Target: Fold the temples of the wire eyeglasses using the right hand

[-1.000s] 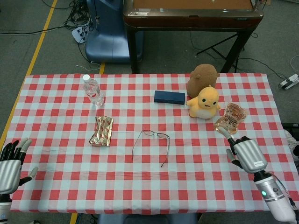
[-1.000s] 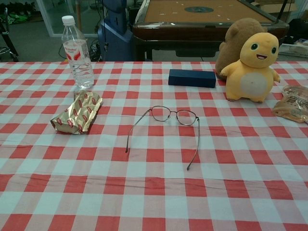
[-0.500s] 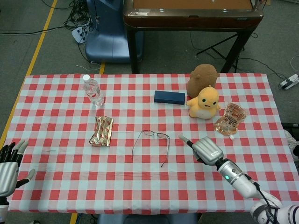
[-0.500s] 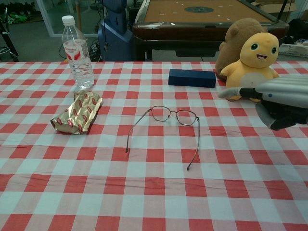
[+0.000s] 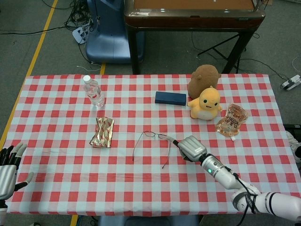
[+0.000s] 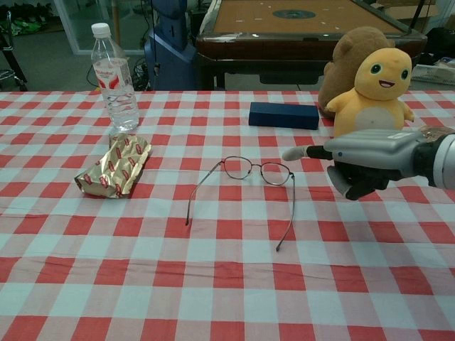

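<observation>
A: Right hand (image 5: 192, 147) is seen at about 3 o'clock of the wire eyeglasses (image 5: 153, 143), just beside the right temple. One finger is stretched toward the frame, and the other fingers are curled under the palm. Nothing is held in it.

B: Is the frame touched by the stretched fingertip?

A: It cannot be told. In the chest view the fingertip (image 6: 290, 153) is shown very near the hinge at the right lens, but contact is not clearly seen.

B: Where are the eyeglasses placed?

A: They are laid near the middle of the checkered tablecloth (image 5: 70, 188), lenses at 12 o'clock, and both temples are pointed toward 6 o'clock. A gold snack packet (image 5: 103, 132) is found at 9 o'clock of them, and a dark blue case (image 5: 170, 98) at about 1 o'clock, well apart.

B: How much of the task is done?

A: It is judged that nothing is done yet. Both temples are opened fully; neither one is folded against the lenses. The approach is nearly finished, and both folds are left.

B: And the left hand (image 5: 9, 165)?

A: It is kept at the far 8 o'clock edge of the table, fingers spread, with nothing in it.
</observation>
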You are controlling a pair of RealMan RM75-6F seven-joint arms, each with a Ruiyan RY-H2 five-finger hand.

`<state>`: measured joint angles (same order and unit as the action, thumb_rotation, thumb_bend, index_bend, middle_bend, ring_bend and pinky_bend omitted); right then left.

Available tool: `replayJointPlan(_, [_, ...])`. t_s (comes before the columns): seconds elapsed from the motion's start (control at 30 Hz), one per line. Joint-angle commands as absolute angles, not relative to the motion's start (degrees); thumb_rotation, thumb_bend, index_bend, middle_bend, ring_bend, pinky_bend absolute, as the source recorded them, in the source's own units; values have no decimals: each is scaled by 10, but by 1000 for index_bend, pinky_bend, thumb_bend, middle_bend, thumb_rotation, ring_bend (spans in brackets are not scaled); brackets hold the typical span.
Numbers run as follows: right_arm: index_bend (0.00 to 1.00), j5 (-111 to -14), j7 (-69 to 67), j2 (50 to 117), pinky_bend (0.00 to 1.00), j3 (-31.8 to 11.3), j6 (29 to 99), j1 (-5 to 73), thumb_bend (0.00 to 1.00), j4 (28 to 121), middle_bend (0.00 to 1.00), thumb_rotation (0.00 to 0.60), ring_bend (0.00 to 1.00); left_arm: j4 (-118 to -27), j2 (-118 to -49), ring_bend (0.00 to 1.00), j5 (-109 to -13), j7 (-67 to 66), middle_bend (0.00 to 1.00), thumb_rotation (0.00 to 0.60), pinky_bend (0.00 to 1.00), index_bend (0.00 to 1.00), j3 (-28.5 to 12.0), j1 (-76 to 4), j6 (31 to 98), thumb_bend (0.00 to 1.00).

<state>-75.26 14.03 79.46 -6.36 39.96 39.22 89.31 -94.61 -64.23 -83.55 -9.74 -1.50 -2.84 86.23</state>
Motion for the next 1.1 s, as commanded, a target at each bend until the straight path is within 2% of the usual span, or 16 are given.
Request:
replayJointPlan(0.03, [0,-740,142,805,1000,-62,390,402,962,881,1000,600,1000,-946,-642,10,-835,-98,0,600,0,0,-14,-28,861,291])
replayJointPlan(0.53, [0,-694,145,838,1000,-49,374,429,962,835,1000,600,1000,-941,-643,10,-832,-95,0,600,0,0,-13,-24,860,290])
replayJointPlan(1.1, [0,-652,115,885,1000,-61,353,460,962,749,1000,600,1000,-936,-640,10,-826,-93,0,600,0,0,-14,-21,858,290])
